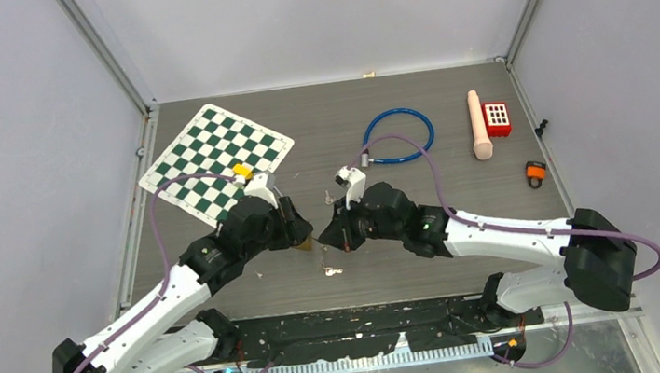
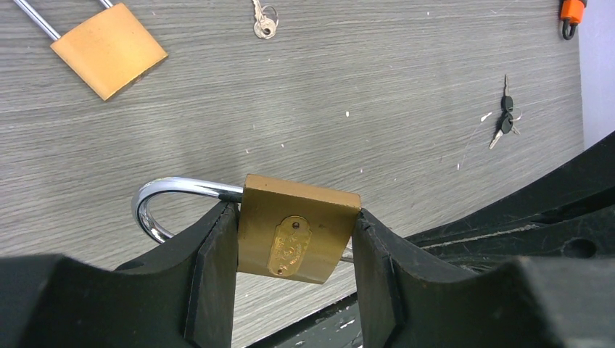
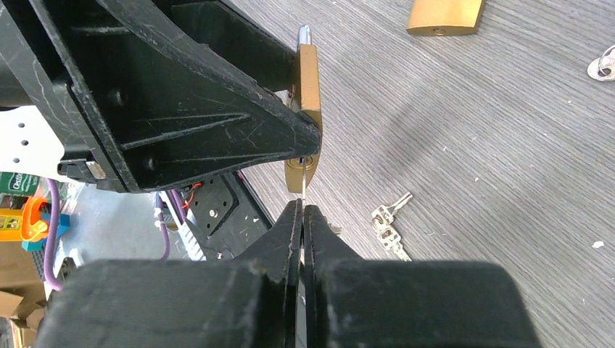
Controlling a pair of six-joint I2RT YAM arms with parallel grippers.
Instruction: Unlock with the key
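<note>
My left gripper (image 2: 296, 226) is shut on the sides of a brass padlock (image 2: 297, 230), held above the table with its chrome shackle (image 2: 163, 197) pointing left. In the right wrist view the same padlock (image 3: 307, 94) shows edge-on, with its keyhole face towards my right gripper (image 3: 302, 210). That gripper is shut on a thin key (image 3: 302, 194). The key's blade tip reaches the padlock's bottom face; whether it sits in the keyhole I cannot tell. From above, the two grippers meet at the padlock (image 1: 307, 242) in the middle of the table.
A second brass padlock (image 2: 109, 49) lies on the table, with loose keys (image 2: 265, 25) and a black-headed key pair (image 2: 504, 116) nearby. Silver keys (image 1: 331, 271) lie below the grippers. A chessboard (image 1: 215, 157), blue cable loop (image 1: 397, 135), beige peg (image 1: 480, 124), red block (image 1: 497, 119) and orange clip (image 1: 536, 172) sit farther back.
</note>
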